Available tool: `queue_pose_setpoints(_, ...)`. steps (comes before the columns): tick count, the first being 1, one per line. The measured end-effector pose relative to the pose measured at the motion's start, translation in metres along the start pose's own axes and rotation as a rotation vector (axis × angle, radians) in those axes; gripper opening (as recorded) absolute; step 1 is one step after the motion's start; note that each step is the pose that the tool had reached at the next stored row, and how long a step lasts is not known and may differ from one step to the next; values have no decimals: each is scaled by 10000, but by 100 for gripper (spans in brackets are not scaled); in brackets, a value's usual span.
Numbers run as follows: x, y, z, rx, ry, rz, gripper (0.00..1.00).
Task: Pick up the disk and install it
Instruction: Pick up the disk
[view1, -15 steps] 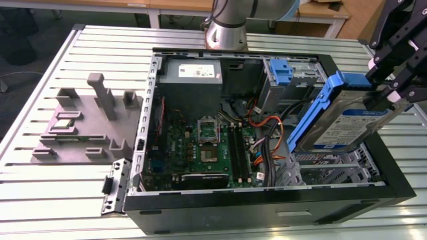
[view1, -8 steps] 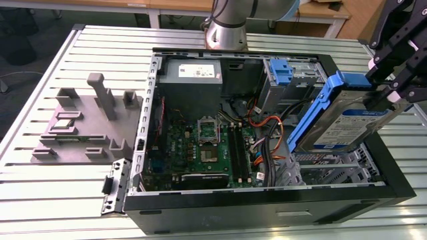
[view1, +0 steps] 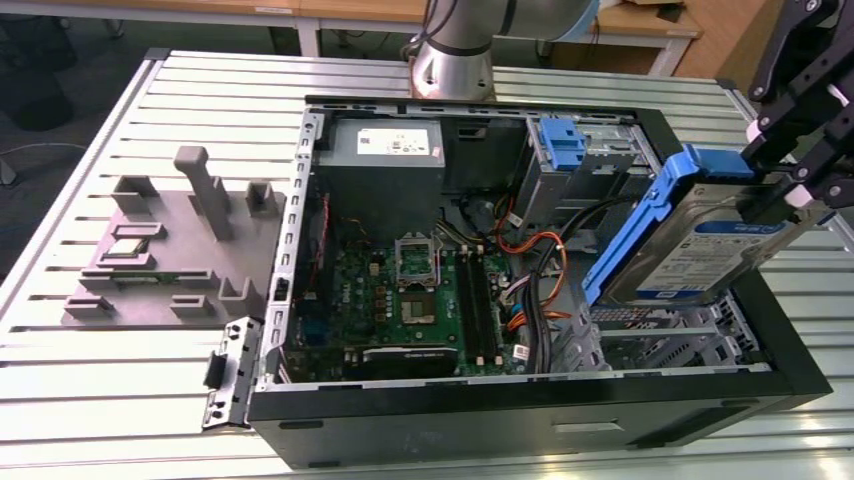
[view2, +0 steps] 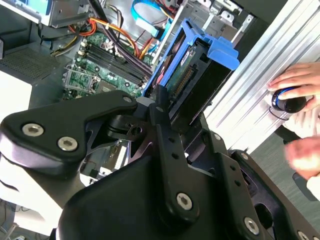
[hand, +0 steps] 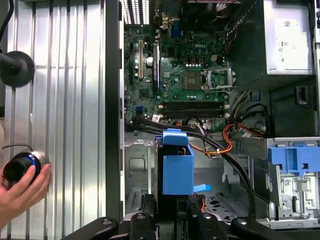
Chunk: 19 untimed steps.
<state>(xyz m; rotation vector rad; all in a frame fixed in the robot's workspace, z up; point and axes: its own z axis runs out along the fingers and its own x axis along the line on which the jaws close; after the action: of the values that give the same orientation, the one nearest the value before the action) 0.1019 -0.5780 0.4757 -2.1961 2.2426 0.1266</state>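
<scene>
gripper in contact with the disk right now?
Touching. In the exterior view the gripper clamps the upper end of the disk, holding it tilted above the open case.

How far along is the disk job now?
Done: the disk is picked up. In hand: the gripper is shut on it, holding it tilted above the open case, at the exterior view's right. Left: it is not yet seated inside.
</scene>
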Motion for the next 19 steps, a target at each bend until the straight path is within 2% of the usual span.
queue_pose_setpoints(3,0,-44,25,0,2,0,35)
queue_pose_setpoints(8,5,-72,105,0,0,0,35)
queue_pose_setpoints(19,7,-156,163,0,1,0,35)
